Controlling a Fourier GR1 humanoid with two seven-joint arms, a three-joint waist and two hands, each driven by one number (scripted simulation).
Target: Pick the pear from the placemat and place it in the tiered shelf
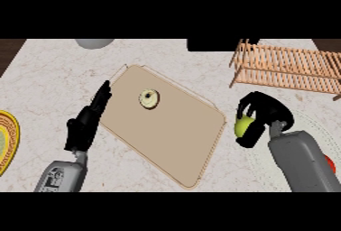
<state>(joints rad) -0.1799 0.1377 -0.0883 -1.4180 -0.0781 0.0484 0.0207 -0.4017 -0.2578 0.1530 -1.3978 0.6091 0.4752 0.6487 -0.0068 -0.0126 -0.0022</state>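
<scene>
Head view, looking down on the bench (53, 81).

We note the right hand (265, 107) to the right of the tan tray, over the left part of the round whitish placemat. Its fingers (245, 109) are curled and clamped on the pear (244, 127), which shows yellow-green between the black fingers and thumb. The pear is just beyond the tray's right edge, at the left edge of the placemat, and on the near side of the tiered shelf (286, 67). It is not in the shelf. We cannot tell whether hand and pear are lifted off the bench or touching it.

The shelf, of wooden slats, sits at the upper right.

We see the left hand (85, 128) along the tray's left edge, fingers (101, 95) straight and together, pointing away from the robot, holding nothing.

One small round pale item (149, 99) lies on the tray's upper part; we cannot identify it.

Also present: a yellow plate (8, 137) cut by the left edge, a grey rounded object (93, 43) at the top, and a black object (212, 44) beside the shelf.
</scene>
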